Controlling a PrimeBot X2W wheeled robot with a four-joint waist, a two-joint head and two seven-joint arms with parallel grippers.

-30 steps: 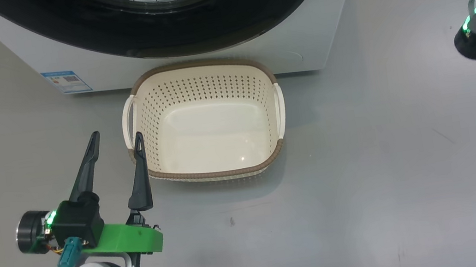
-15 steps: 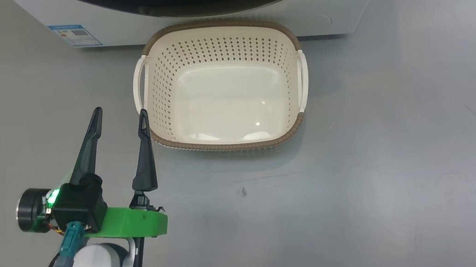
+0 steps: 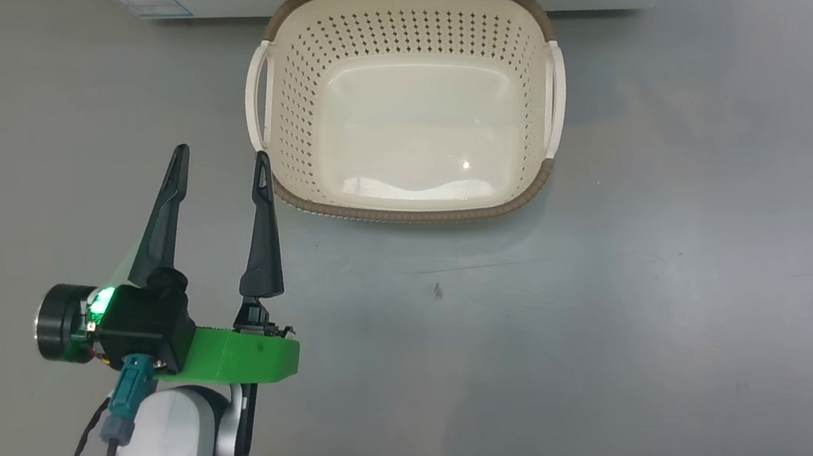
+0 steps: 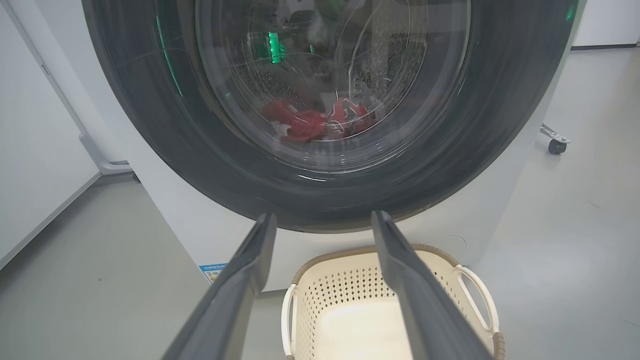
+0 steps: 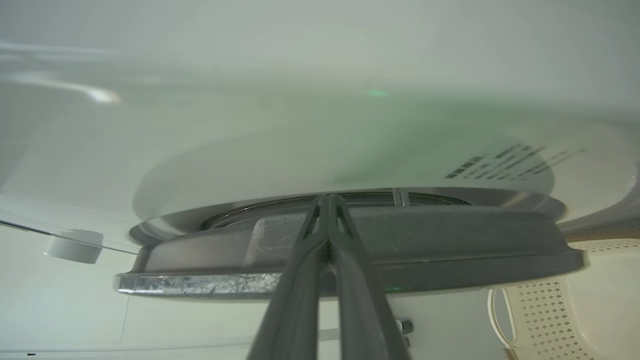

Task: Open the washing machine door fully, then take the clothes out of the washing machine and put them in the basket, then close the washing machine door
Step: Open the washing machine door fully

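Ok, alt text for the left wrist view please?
Bright red clothes lie behind the clear glass window of a round glossy black washing machine door. Below, a cream perforated plastic basket shows past the open left end effector's dark fingers.

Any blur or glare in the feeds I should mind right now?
Head view: sharp, a small glare spot in the basket. Left wrist view: reflections streak the door, clothes blurred behind it. Right wrist view: smeared, washed-out, green-tinted above the right gripper.

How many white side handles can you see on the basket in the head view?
2 on the basket: the left handle along its left wall, the right handle along its right wall. Both show fully, none hidden.
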